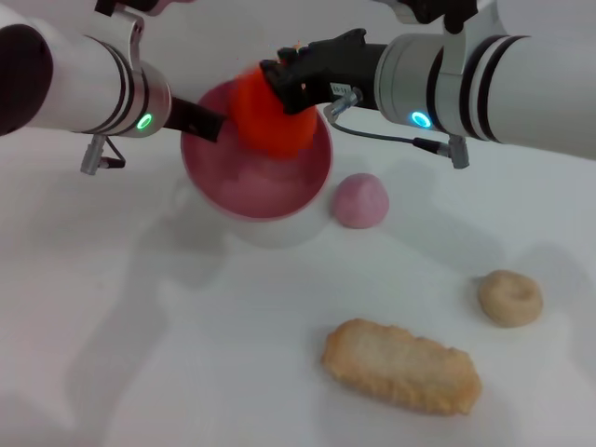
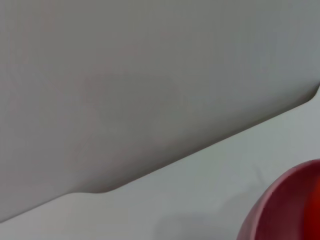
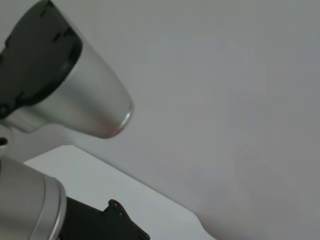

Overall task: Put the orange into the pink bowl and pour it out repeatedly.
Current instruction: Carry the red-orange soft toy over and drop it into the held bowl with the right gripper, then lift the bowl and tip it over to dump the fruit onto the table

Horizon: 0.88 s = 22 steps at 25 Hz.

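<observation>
The pink bowl (image 1: 261, 186) is at the far middle of the table, tilted with its opening toward me. My left gripper (image 1: 207, 124) is shut on its left rim. A part of the bowl's rim also shows in the left wrist view (image 2: 290, 210). The orange (image 1: 275, 116) is a blurred red-orange shape at the bowl's far rim, partly inside the bowl. My right gripper (image 1: 277, 82) is right above it, over the bowl's far edge, and is nearly closed with the orange in its grip. The right wrist view shows only my left arm, the wall and part of the table.
A small pale-pink dome (image 1: 359, 200) lies right next to the bowl. A beige round bun (image 1: 510, 297) and a long breaded piece (image 1: 402, 366) lie nearer on the right. The white table (image 1: 140, 326) stretches to the left and front.
</observation>
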### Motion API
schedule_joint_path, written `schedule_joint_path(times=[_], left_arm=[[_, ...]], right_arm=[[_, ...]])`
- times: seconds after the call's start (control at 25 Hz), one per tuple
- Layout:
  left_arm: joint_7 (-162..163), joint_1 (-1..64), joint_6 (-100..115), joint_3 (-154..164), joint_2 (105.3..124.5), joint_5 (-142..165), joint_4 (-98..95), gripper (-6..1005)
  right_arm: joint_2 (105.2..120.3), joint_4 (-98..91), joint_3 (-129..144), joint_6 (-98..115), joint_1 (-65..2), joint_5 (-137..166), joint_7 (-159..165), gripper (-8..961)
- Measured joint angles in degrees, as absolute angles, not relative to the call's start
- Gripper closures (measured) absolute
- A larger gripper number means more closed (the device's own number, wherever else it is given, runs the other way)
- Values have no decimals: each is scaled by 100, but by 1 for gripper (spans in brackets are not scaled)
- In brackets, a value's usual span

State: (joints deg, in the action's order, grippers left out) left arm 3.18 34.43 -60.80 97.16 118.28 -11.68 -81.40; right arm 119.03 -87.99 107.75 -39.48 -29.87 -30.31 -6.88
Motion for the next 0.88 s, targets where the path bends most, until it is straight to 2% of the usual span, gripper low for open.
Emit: schedule_joint_path(times=[0.12,0.32,0.44,0.88], left_arm=[[315,3447,-6081,9707,11826,-1162,-8147,955],[295,3471,-6074,9697,11818,-1114,-8164,955],[190,3454,-6009,9707,11813,-1024,-8241,955],[-485,3220,-5899,10755,11841,729,-8817,956]], right_arm=[[11904,-8766,10749,-3896,-2974,-3045,-702,864],[11903,-8762,10656,-3890,-2962,-3006,-661,671],[11899,-8723,10211,-3920,-2871,-2942,-446,430],[11870,-8219,7856,-4389,-1869,-3041,-755,419]])
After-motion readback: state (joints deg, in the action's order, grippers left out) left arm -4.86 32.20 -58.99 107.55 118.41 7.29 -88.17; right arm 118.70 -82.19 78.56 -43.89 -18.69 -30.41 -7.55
